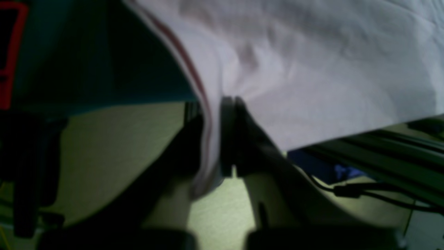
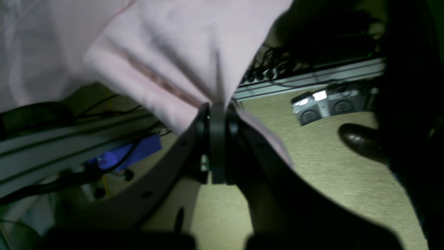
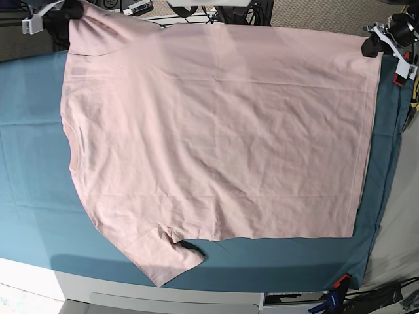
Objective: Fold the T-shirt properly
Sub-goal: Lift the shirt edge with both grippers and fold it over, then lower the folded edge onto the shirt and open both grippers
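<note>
The pale pink T-shirt (image 3: 222, 131) lies spread, plain side up, across the teal table, with its far edge raised. One short sleeve (image 3: 163, 258) points toward the near edge. My left gripper (image 3: 372, 44) is at the far right, shut on the shirt's hem corner. In the left wrist view the fabric (image 1: 312, 69) fans out from the closed left gripper (image 1: 230, 104). My right gripper (image 3: 73, 12) is at the far left, shut on the shirt's other sleeve end. The right wrist view shows cloth (image 2: 173, 41) pinched in that right gripper (image 2: 216, 107).
The teal table cloth (image 3: 33, 196) covers the table, held by a red clamp (image 3: 397, 77) at the right and another clamp (image 3: 339, 282) at the near right corner. Beyond the far edge are an aluminium rail (image 2: 312, 76), cables and a dark shoe (image 2: 360, 140) on the carpet.
</note>
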Tool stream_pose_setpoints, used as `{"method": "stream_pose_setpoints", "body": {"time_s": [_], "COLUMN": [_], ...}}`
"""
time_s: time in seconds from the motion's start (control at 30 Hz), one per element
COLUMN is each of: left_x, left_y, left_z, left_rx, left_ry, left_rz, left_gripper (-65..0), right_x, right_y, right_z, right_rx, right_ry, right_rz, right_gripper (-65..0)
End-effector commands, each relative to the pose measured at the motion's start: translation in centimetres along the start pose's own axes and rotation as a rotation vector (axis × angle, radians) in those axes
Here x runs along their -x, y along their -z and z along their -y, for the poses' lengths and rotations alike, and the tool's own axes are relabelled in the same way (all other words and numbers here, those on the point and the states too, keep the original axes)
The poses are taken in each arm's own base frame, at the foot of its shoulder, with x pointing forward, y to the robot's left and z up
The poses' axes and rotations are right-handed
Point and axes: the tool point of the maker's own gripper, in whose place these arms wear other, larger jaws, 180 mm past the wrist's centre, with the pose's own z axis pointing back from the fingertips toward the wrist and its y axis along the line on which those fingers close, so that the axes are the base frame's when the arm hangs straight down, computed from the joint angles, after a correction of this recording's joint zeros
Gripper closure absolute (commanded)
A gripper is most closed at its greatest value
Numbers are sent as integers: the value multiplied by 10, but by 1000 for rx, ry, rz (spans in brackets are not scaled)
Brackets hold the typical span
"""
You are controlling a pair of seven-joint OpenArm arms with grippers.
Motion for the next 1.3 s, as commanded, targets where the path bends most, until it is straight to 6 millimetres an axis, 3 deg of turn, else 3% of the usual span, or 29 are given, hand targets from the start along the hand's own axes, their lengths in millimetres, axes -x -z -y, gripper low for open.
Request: {"method": "stream_pose_setpoints", "body": {"time_s": [0.0,0.23,0.43,0.77,0.93,1.03,1.27], "left_x": [-8,-10,-16,-79,-104,-110,-102], "left_y": [-4,-4,-3,6,9,17,56], "left_z": [1,2,2,2,6,12,35], "left_rx": [5,10,11,-1,6,14,32], "left_ry": [12,10,14,105,135,165,270], "left_rz": [21,30,50,207,270,271,202], "left_gripper": [0,0,0,0,0,0,0], "right_x": [-4,-15,-50,-125,-159,-179,-206], "right_y": [-8,-7,7,28,47,62,82], "right_z": [3,-7,-17,-24,-39,-54,-75], "right_rx": [15,-45,-89,-67,-62,-57,-19], "right_ry": [-9,16,-9,-94,-169,-234,-360], "right_rz": [9,57,174,392,461,482,509], "right_gripper": [0,0,0,0,0,0,0]}}
